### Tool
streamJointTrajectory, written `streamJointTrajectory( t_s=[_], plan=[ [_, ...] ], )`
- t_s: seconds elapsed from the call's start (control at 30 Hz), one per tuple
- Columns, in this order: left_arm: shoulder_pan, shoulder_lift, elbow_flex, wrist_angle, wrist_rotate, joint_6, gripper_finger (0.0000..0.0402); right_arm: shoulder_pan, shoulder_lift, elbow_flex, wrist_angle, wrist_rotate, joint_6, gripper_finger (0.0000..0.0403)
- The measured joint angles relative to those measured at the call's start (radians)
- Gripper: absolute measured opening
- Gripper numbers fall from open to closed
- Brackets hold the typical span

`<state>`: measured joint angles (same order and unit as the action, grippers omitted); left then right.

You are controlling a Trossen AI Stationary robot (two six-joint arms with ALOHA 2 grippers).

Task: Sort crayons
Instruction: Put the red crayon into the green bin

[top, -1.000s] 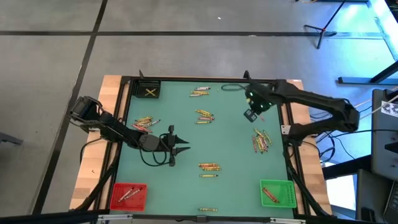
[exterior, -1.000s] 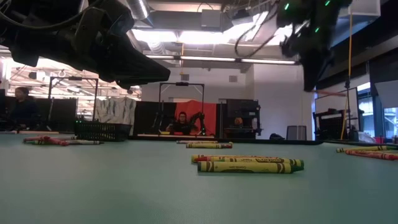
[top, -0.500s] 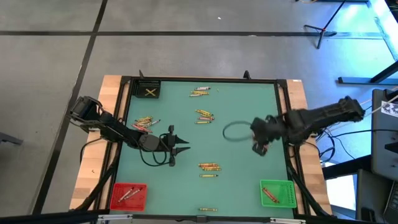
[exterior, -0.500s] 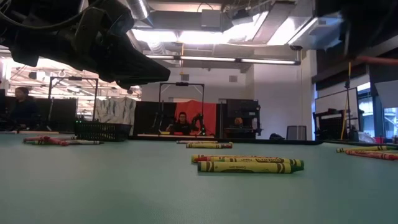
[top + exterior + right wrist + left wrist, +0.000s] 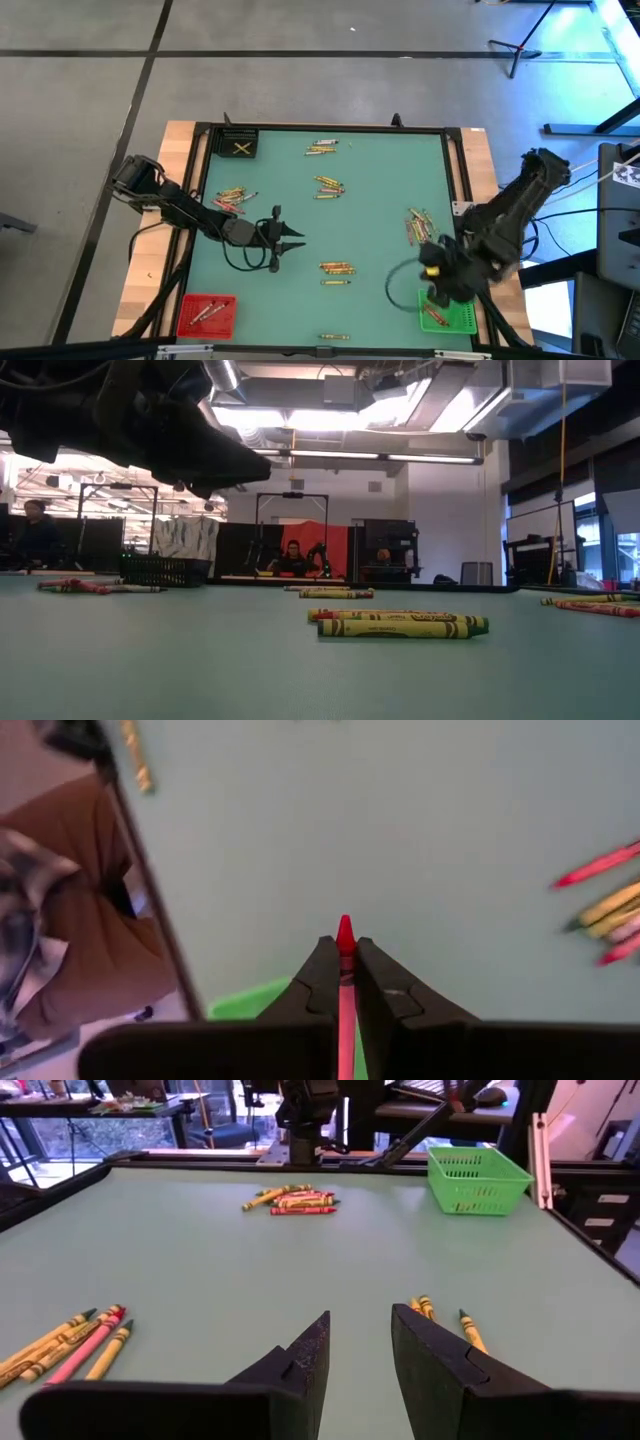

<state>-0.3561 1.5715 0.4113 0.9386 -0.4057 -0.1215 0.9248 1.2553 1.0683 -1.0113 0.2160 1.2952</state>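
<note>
A green table [image 5: 380, 210] seen from above, two dark robot arms reaching over it.

At the near right corner sits a green bin [image 5: 458, 312] with a crayon or two lying in it. The right gripper [image 5: 433, 283] hangs over that bin's inner edge, its fingers clenched on a red crayon [image 5: 345, 982] whose tip pokes out between them. At the near left corner is a red bin [image 5: 207, 314] holding a few crayons. One lone crayon [image 5: 334, 337] lies by the near edge, roughly midway along it.

Toward the middle of the table, a small cluster of crayons [image 5: 336, 268] lies side by side. Left of it the left gripper [image 5: 289, 240] hovers above bare table, fingers parted with nothing between them. Near the right edge is a loose bunch of mixed crayons [image 5: 419, 226]. Near the left edge lies another bunch [image 5: 233, 195], yellow and red.

Farther back, a cluster [image 5: 329, 186] sits near the table's centre line, and one more [image 5: 321, 148] close to the far edge. A black bin [image 5: 240, 146] marked with a yellow cross stands in the far left corner.
</note>
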Motion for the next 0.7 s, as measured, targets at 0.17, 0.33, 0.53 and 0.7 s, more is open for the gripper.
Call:
streamJointTrajectory(
  t_s=[0.17,0.33,0.53,0.7],
  plan=[
    [0.0,0.0,0.001,-0.001,0.0,0.0,0.0094,0.139,0.088,0.0,0.041,0.02,0.16,0.001],
    [0.0,0.0,0.001,-0.001,0.0,-0.001,0.0094,0.227,0.177,0.0,0.043,0.031,0.288,0.001],
    [0.0,0.0,0.001,-0.003,0.0,-0.002,0.0094,0.247,0.262,0.0,0.043,0.003,0.373,0.0027],
    [0.0,0.0,0.002,-0.003,0.022,0.0,0.0094,0.247,0.291,0.0,0.044,-0.053,0.453,0.0067]
  ],
)
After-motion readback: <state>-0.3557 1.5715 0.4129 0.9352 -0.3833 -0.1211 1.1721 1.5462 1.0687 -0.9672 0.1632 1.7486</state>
